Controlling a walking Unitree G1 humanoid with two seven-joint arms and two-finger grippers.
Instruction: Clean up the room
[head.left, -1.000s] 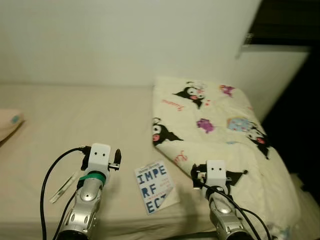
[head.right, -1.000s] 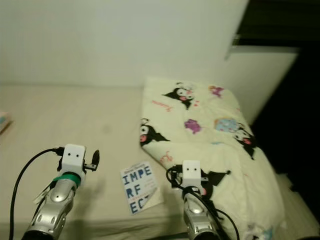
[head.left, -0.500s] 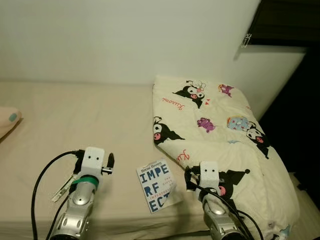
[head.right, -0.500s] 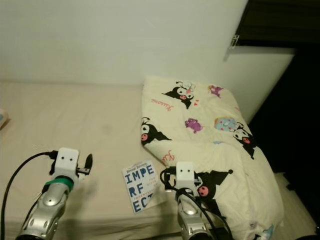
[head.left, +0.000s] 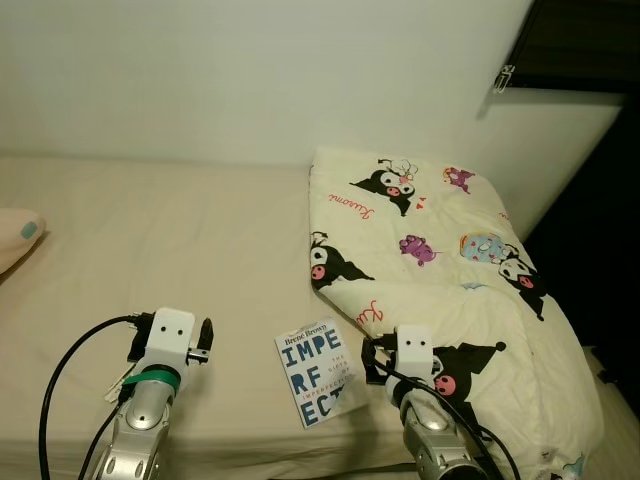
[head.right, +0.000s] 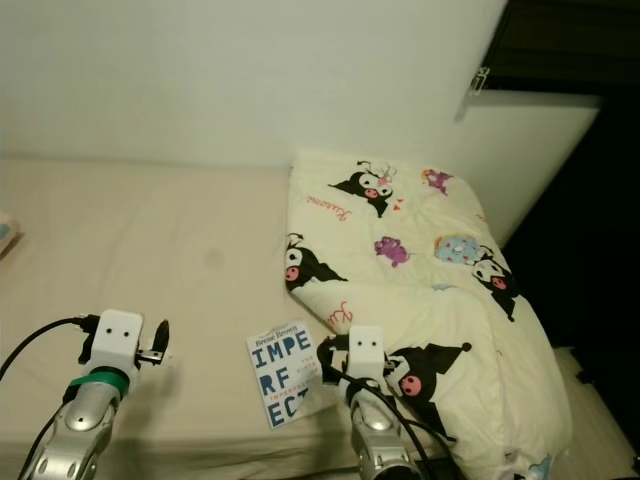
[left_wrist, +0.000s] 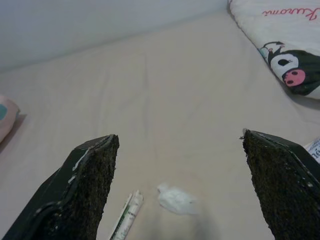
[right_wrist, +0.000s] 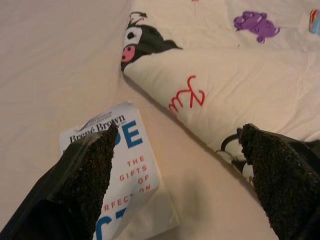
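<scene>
— Both arms sit lower in the head views than a second ago, but the camera view has barely changed, so about as much of the bed's right end shows. What lies on it?

— From the left eye: a beige bed sheet (head.left: 180, 240) covers the mattress. On the right lies a folded cream quilt printed with black cartoon characters (head.left: 440, 260). Just beside its near corner rests a white paperback book with blue block letters (head.left: 318, 372). The left gripper (head.left: 203, 338) hovers over the sheet well left of the book; the right gripper (head.left: 368, 360) hangs at the quilt's near corner, just right of the book.

— And the right eye?

— Same scene; a corner of a pale pink pillow (head.right: 5, 232) peeks in at the far left edge.

— The left wrist?

— Its two black fingers (left_wrist: 85, 190) are spread wide, holding nothing. Between them lie a small white tube (left_wrist: 126, 217) and a crumpled white scrap (left_wrist: 175, 200) on the sheet, near each other but apart.

— The right wrist?

— Fingers (right_wrist: 85, 175) also parted and empty, with the book's top edge and the quilt's fold between them.
</scene>
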